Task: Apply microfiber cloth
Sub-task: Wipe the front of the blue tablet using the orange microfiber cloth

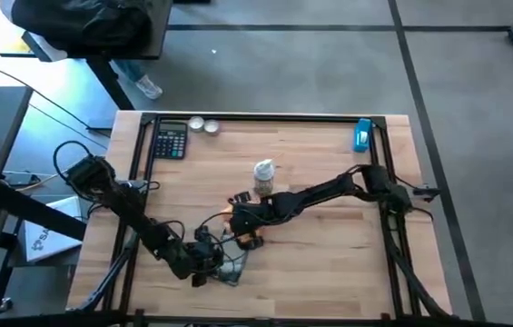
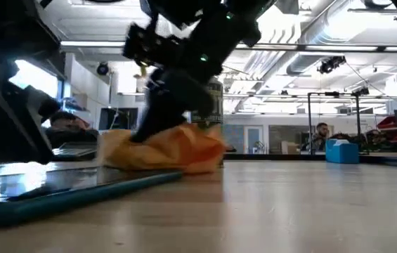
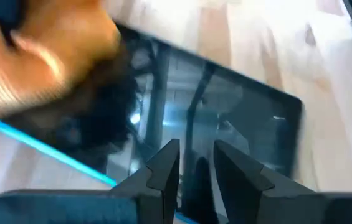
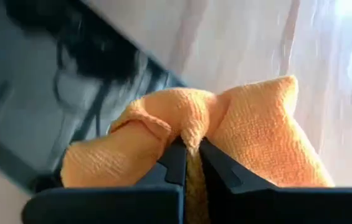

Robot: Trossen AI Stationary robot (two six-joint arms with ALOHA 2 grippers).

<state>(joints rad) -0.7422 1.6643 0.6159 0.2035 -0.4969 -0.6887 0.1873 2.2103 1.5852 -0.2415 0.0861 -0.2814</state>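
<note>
**Right claw pinching the orange cloth at the tablet's edge**

Your right gripper has its two fingers pressed together on a fold of the microfiber cloth, and the orange fabric bulges out to both sides of them. That wrist view puts the cloth partly over the corner of the dark glossy tablet, partly on bare wood. From above you get far less: only slivers of orange peek out beside the right gripper, which covers most of it near the table's middle. The low view fills the gap, with the cloth bunched in a low heap on the table under the dark gripper, touching the far end of the tablet.

Now your left gripper: fingers narrowly apart, holding nothing, poised right over the tablet's screen, with the cloth at the far corner. The high view shows this gripper close to the near table edge, just beside the right one.

Outward from there, a small spray bottle stands just behind the right arm. A calculator and two round tins sit along the far edge, a blue box at the far right corner. The right half of the table lies open.
</note>
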